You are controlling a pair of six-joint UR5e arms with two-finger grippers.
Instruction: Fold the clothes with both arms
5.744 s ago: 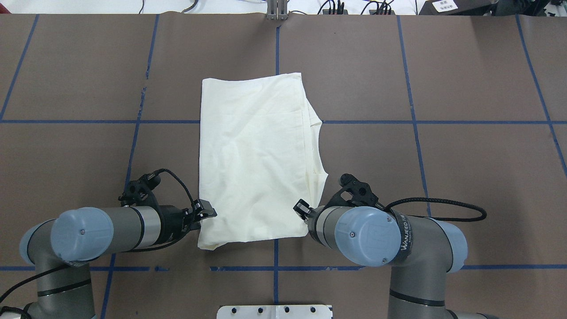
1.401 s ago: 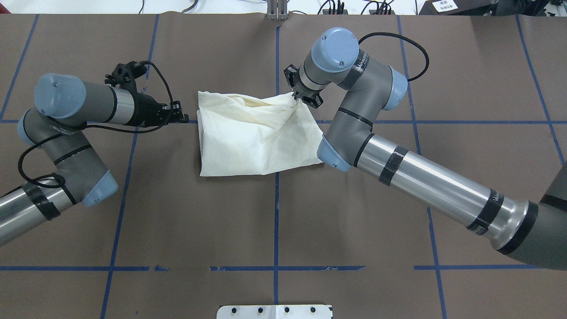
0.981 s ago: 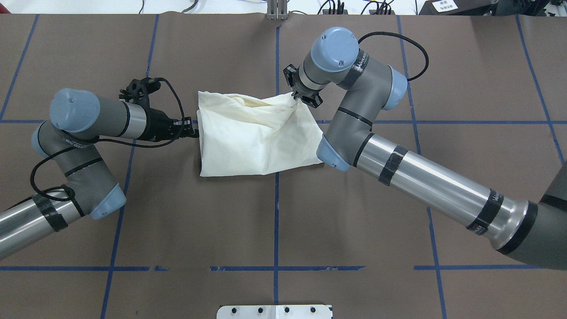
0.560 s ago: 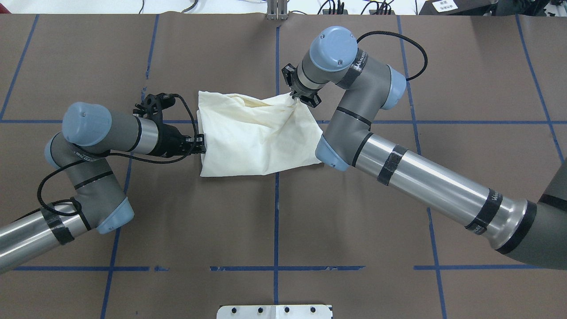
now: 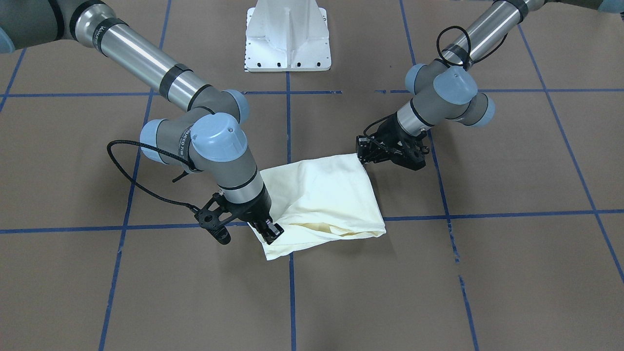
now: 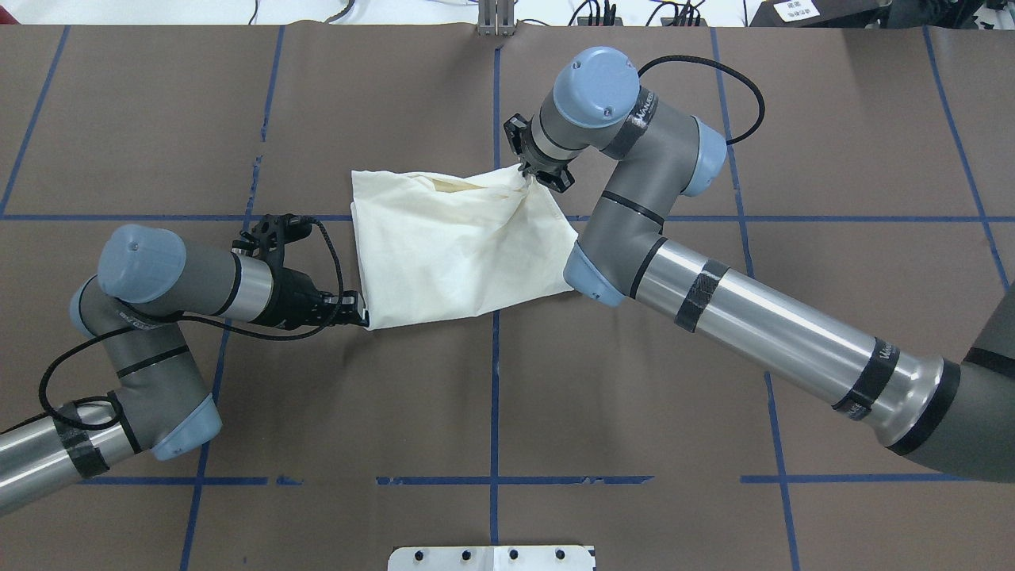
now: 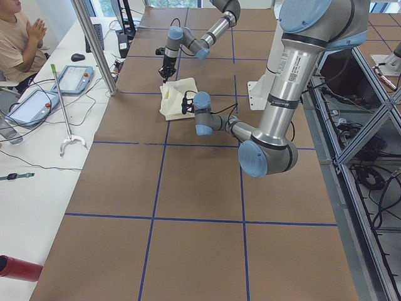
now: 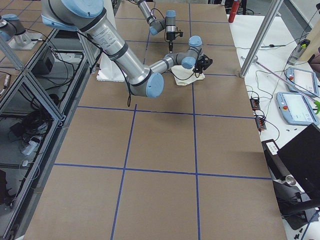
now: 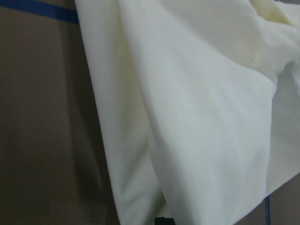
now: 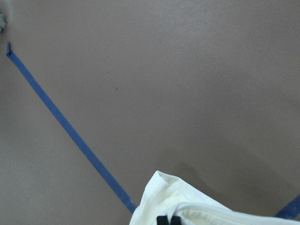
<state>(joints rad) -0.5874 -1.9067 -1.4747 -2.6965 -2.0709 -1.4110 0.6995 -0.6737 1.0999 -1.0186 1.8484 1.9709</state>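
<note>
Cloth first: we see the cream shirt lying folded on the brown table, plain side up, between the two pincers. The right pincer stands over the shirt's far corner, clenched on a pinch of fabric that rises to it in taut creases; from there the garment spreads toward the robot and toward the other pincer; in its wrist view the two black tips sit together with a hem just beside them. The left pincer lies low at the near corner on the opposite side, touching the edge; whether it grips the cloth we cannot tell, since fabric fills its wrist view. White lettering runs along a black band just behind the right pincer's wrist; it is too small for us to read; blue tape lines cross the table below both pincers.
</note>
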